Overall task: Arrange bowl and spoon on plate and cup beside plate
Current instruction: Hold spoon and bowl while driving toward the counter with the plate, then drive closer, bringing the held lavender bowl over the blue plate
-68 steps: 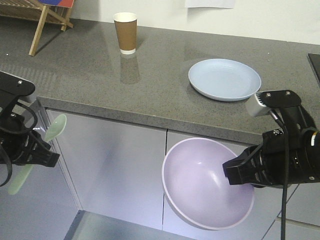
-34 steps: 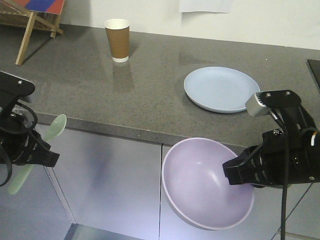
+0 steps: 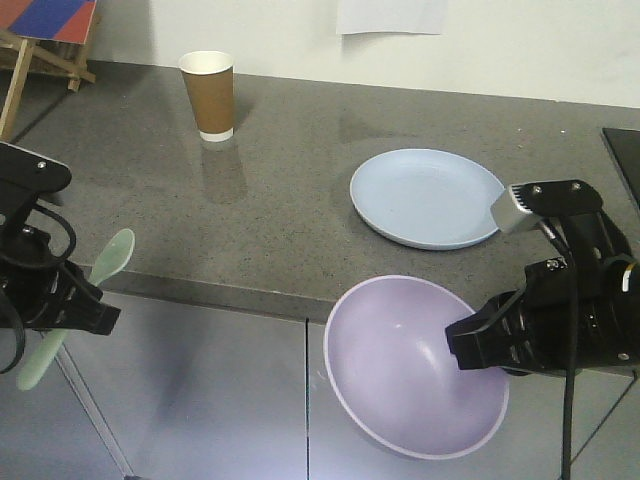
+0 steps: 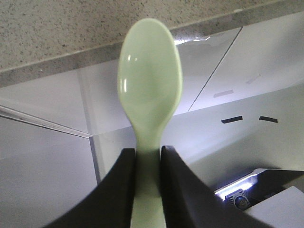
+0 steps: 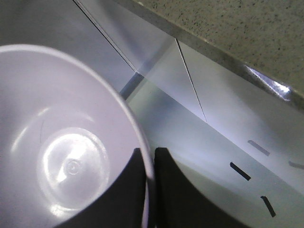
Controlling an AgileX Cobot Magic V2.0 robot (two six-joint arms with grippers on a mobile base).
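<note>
Log entry: both of your arms are matte black with angular housings. Your right arm [image 3: 585, 300] carries a silver-grey block [image 3: 513, 212] on top. Small bright screws [image 3: 536, 187] dot its black bracket, a black cable [image 3: 569, 400] runs down from it, and a pale yellowish mark [image 3: 628, 278] shows at the edge. Your left arm [image 3: 40, 290] has one bright screw [image 3: 40, 165] and looped black cables [image 3: 55, 235]. The left gripper [image 4: 147, 153] and right gripper [image 5: 148, 154] have angular black fingers with blunt tips.
</note>
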